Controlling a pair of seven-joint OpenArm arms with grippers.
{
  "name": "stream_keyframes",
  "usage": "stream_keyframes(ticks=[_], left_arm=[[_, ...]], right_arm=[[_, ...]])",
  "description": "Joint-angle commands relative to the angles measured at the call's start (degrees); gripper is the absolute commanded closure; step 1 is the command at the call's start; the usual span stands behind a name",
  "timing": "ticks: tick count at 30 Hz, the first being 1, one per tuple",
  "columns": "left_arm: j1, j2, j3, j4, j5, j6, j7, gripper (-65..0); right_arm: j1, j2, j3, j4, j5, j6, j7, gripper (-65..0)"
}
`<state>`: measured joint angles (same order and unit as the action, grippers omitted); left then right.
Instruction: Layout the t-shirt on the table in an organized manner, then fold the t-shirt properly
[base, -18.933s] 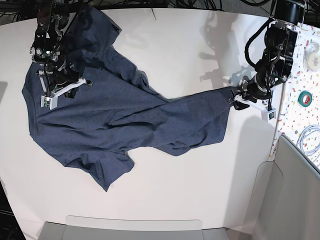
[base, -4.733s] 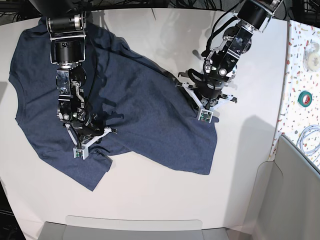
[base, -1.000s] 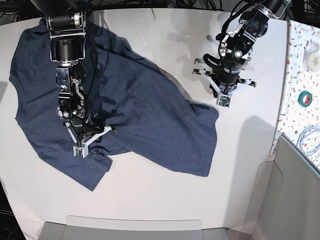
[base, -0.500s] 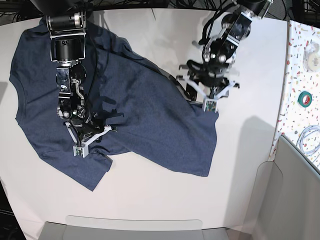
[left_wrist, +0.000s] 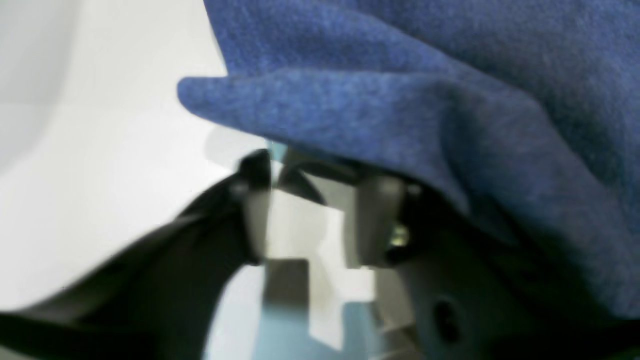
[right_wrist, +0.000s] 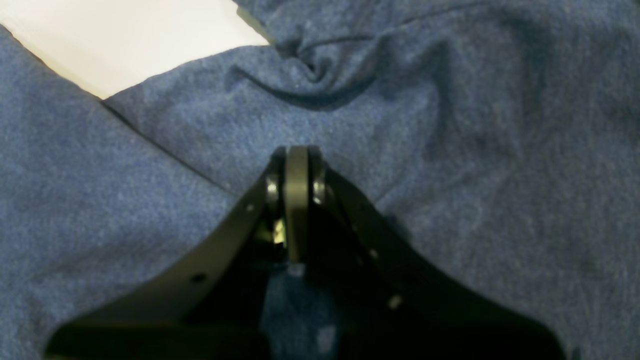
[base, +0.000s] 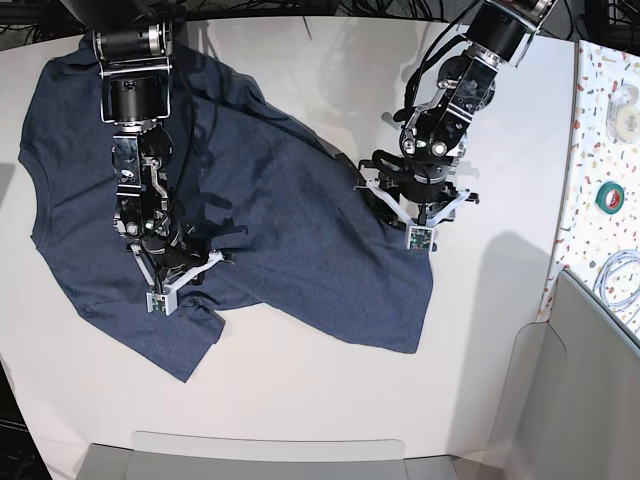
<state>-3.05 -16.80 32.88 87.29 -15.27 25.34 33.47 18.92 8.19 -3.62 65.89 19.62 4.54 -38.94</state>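
The dark navy t-shirt (base: 280, 200) lies spread, slightly creased, on the white table (base: 330, 400), its hem toward the right. My left gripper (base: 417, 226) is at the shirt's right edge. In the left wrist view this gripper (left_wrist: 312, 210) is open, with the white table (left_wrist: 100, 175) showing through the gap, and a raised fold of the t-shirt (left_wrist: 400, 80) drapes over one finger. My right gripper (base: 165, 288) rests on the shirt's lower left part near a sleeve. In the right wrist view it (right_wrist: 297, 156) is shut, tips down on the t-shirt (right_wrist: 150, 210).
A speckled surface (base: 600, 140) borders the table at the right and carries a green tape roll (base: 611, 195), a white roll (base: 625, 100) and a coiled cable (base: 620, 280). Grey bins stand at the bottom right (base: 590, 400) and along the front edge (base: 270, 455).
My left gripper was already at the shirt's right edge and has moved left, toward the front and lower down. The right arm has moved down to the shirt's lower left part.
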Motion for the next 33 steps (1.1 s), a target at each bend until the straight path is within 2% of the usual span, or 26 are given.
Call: stream_keyframes(ticks=[1, 4, 5, 9, 16, 19, 24, 33], left_arm=[[0.0, -0.3, 0.0, 0.1, 0.1, 0.5, -0.5, -18.0], [0.4, -0.3, 0.0, 0.1, 0.1, 0.5, -2.5, -10.1], [0.5, -0.3, 0.0, 0.1, 0.0, 0.4, -2.6, -9.3], [0.5, -0.8, 3.6, 0.5, 0.0, 0.4, -3.0, -11.0], [-0.1, -4.0, 13.1, 0.7, 0.1, 0.4, -2.8, -11.3], [-0.1, -4.1, 14.5, 1.0, 0.1, 0.4, -2.7, -11.3], [-0.2, -3.6, 14.4, 5.3, 0.1, 0.5, -2.7, -11.3], [-5.0, 2.9, 14.6, 3.1, 0.1, 0.5, -2.6, -11.3]], right_arm=[[0.7, 0.1, 0.1, 0.4, -0.3, -0.1, -1.5, 0.0], [0.7, 0.1, 0.1, 0.4, -0.3, -0.1, -1.5, 0.0], [0.7, 0.1, 0.1, 0.4, -0.3, -0.1, -1.5, 0.0], [0.7, 0.1, 0.1, 0.4, -0.3, -0.1, -1.5, 0.0], [0.6, 0.1, 0.1, 0.4, -0.3, -0.1, -1.6, 0.0], [0.6, 0.1, 0.1, 0.4, -0.3, -0.1, -1.6, 0.0], [0.2, 0.1, 0.1, 0.4, -0.3, -0.1, -1.5, 0.0], [-0.9, 0.1, 0.1, 0.4, -0.3, -0.1, -1.5, 0.0]])
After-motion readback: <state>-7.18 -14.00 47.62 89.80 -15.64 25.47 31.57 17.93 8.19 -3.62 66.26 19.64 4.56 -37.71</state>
